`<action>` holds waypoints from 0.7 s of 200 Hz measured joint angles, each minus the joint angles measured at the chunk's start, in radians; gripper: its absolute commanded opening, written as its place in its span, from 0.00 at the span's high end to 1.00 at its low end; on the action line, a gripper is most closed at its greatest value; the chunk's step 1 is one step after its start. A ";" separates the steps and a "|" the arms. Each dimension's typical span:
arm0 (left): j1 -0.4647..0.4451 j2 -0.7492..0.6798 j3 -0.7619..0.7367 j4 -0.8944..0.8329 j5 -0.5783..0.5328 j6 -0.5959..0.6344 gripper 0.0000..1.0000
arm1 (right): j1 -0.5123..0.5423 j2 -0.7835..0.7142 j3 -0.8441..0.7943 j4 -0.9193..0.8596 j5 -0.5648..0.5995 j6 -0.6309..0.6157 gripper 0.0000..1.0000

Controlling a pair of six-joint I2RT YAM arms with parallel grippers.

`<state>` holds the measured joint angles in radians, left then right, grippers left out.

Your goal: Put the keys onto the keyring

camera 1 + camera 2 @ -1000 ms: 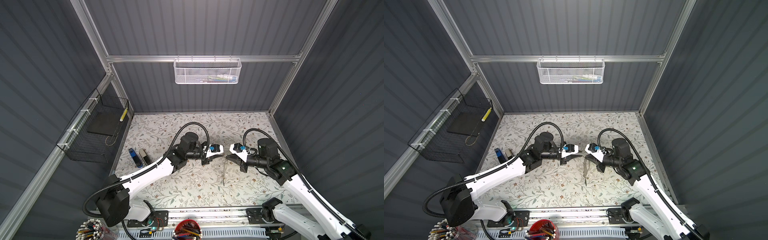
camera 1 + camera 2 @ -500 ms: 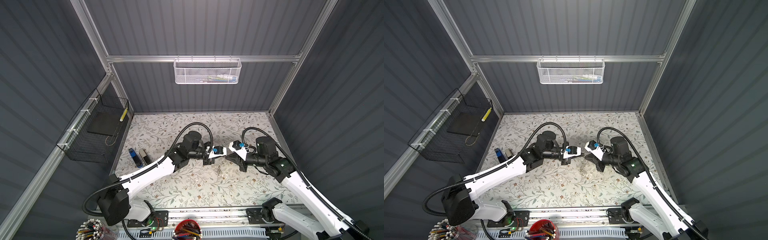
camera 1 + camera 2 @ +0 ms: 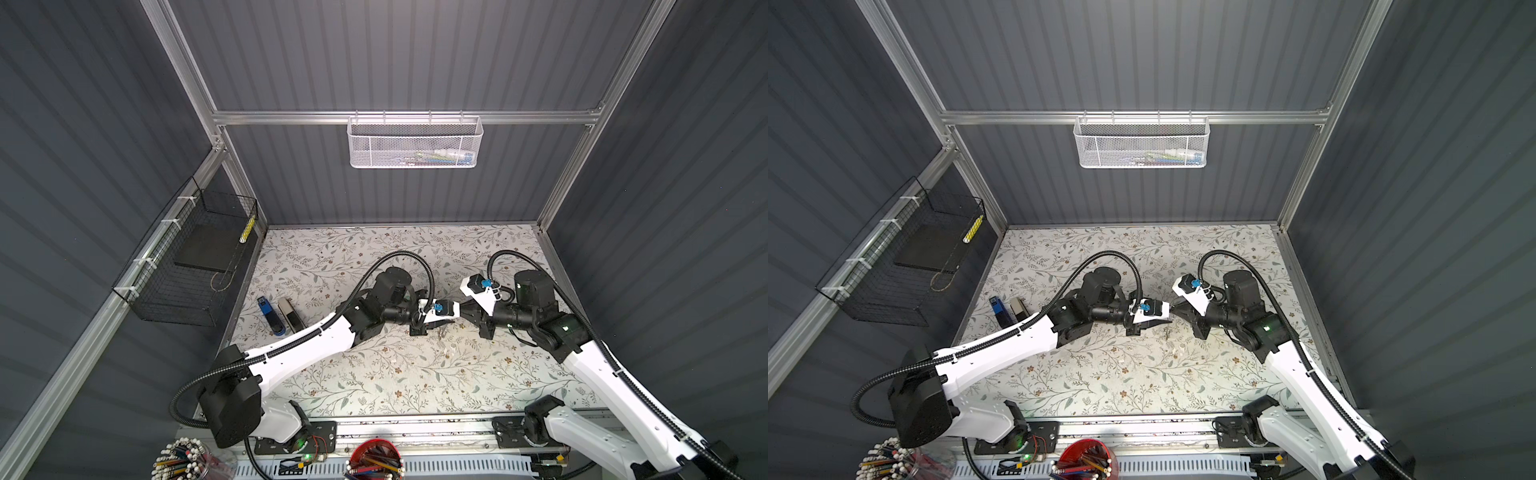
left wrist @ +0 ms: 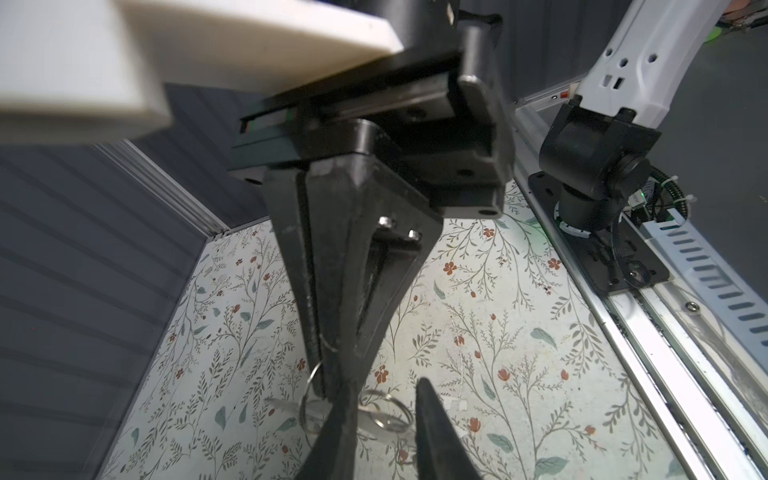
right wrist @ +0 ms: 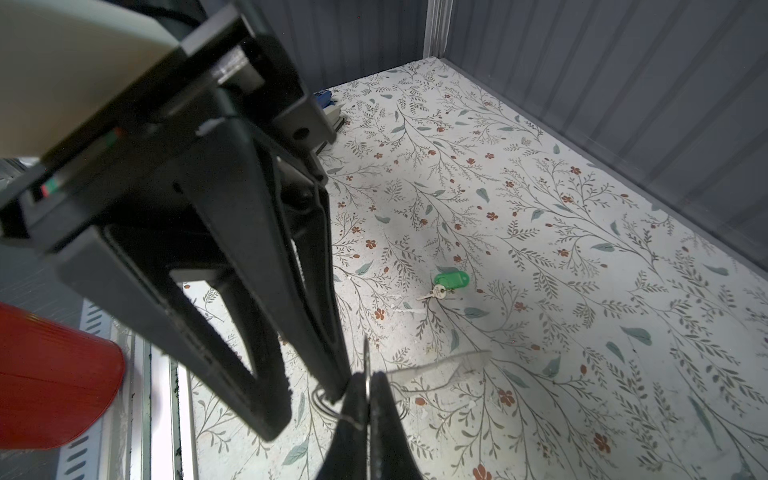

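Note:
Both grippers meet tip to tip above the middle of the floral table (image 3: 374,374). My right gripper (image 5: 368,388) is shut on the thin metal keyring (image 5: 367,360), seen edge-on. A silver key (image 4: 282,405) and a clear tag (image 5: 440,365) hang from the rings below it. My left gripper (image 4: 386,392) is open, its fingertips (image 4: 424,386) on either side of a split ring (image 4: 388,419). The other key (image 5: 434,293), with a green tag (image 5: 451,279), lies on the table. In both top views the left gripper (image 3: 451,318) and right gripper (image 3: 465,311) touch.
A blue stapler (image 3: 268,316) and a grey stapler (image 3: 291,316) lie by the left wall. A black wire basket (image 3: 187,266) hangs on the left wall, a white mesh basket (image 3: 415,143) on the back wall. Pencil cups (image 3: 376,459) stand at the front rail.
The two grippers have closed the gap between them and now meet. My left gripper squeezed nearly shut, then opened again. The right stayed shut.

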<state>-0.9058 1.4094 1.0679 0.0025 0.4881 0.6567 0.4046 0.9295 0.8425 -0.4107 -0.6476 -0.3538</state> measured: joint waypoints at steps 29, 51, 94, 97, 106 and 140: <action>0.000 -0.030 -0.032 0.056 -0.049 -0.026 0.73 | 0.001 0.003 0.000 -0.001 -0.004 0.007 1.00; -0.001 -0.040 -0.043 0.082 -0.078 -0.041 0.72 | 0.002 0.009 0.000 -0.003 -0.005 0.008 1.00; -0.001 -0.040 -0.043 0.115 -0.120 -0.074 0.73 | 0.002 0.010 0.000 -0.003 -0.016 0.014 1.00; 0.000 -0.040 -0.043 0.116 -0.122 -0.077 0.73 | 0.002 0.010 0.000 -0.002 -0.017 0.014 1.00; -0.001 -0.039 -0.043 0.117 -0.125 -0.084 0.73 | 0.002 0.010 0.000 -0.002 -0.019 0.014 1.00; -0.001 -0.020 -0.042 0.117 -0.126 -0.096 0.74 | 0.002 0.010 0.000 -0.002 -0.019 0.025 1.00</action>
<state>-0.9066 1.3895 1.0256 0.1196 0.3622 0.5606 0.4065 0.9398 0.8429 -0.4126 -0.6666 -0.3286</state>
